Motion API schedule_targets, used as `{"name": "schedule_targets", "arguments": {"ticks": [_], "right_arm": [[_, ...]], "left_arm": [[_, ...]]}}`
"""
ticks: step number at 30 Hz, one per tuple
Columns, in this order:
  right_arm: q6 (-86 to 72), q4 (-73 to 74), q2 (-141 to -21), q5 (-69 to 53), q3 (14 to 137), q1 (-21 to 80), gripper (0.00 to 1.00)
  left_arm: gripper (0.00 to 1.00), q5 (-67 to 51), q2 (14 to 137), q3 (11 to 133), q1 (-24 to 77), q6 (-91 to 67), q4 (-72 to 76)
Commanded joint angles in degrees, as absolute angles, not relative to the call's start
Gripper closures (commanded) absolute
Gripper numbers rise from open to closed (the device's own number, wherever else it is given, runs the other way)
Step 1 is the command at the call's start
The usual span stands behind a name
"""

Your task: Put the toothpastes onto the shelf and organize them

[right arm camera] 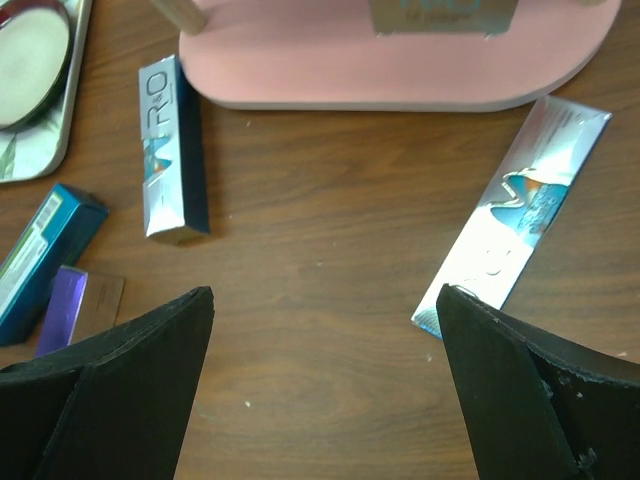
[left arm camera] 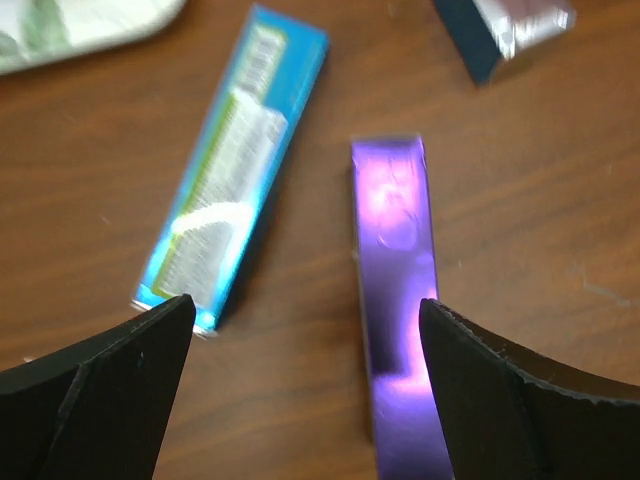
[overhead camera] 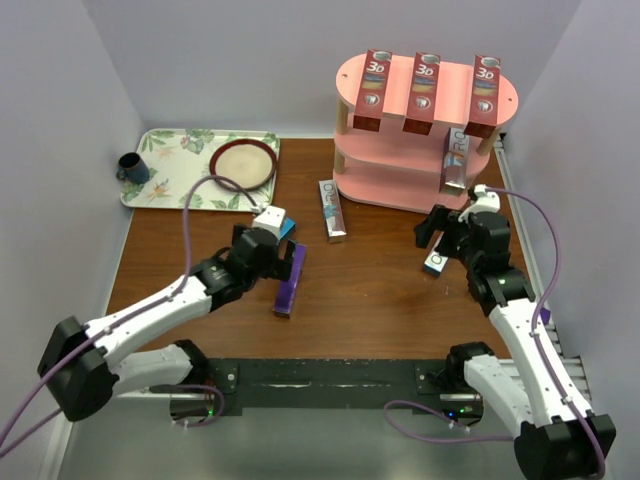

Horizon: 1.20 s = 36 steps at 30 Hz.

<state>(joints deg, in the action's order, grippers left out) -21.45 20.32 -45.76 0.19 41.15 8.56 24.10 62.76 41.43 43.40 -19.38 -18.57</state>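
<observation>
1. Brown wooden table between pale walls. The pink shelf stands at its far right. A floral tray at the far left carries a plate and a mug.
2. Three red cartons lie across the shelf's top tier, overhanging its front edge. A silver carton lies on the middle tier.
3. The left gripper hangs over the table's mid-left with its jaws spread wide and nothing held. The purple carton lies flat below it, close to one finger. The teal carton lies just beside it, near the other finger.
4. The right gripper is also wide apart and empty, in front of the shelf. The slanted silver carton lies by its right finger, and the other silver carton lies well apart to the left.
5. Risks:
   - The purple carton sits off-centre in the left jaws, so closing may skew it or catch the teal carton's end too.
   - The right finger could come down on the slanted silver carton rather than astride it.
   - Any lift near the shelf could knock the overhanging red cartons.
6. Hard to tell:
   - The top view hides most of the teal carton under the left wrist.
   - The shelf's lower tiers show only in part.
   - The left wrist view is blurred, so the purple carton's print is unreadable.
</observation>
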Motion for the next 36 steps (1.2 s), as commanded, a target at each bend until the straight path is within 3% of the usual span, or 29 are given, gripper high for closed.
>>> {"name": "schedule_targets", "arguments": {"ticks": [1, 11, 24, 29, 36], "right_arm": [[-23.29, 19.69, -43.86, -5.18, 39.47, 8.44, 0.02], [-22.94, 19.34, -42.80, -6.59, 37.44, 8.35, 0.02], [-22.24, 19.51, -42.36, -7.91, 36.48, 8.44, 0.02], [-22.06, 19.51, -42.28, -8.44, 36.48, 8.35, 0.02], [-20.83, 18.37, -42.27, -11.86, 36.12, 8.35, 0.02]], "left_arm": [[0.00, 29.61, 67.40, 42.37, 49.56, -29.86, -23.11], [0.03, 32.17, 68.72, 34.11, 57.21, -39.72, -15.48], [0.10, 37.09, 74.18, 33.49, 62.31, -43.94, -15.21], [0.18, 37.18, 77.34, 32.87, 63.02, -45.61, -14.94], [0.42, 36.12, 76.65, 34.01, 63.63, -43.51, -16.43]]}}
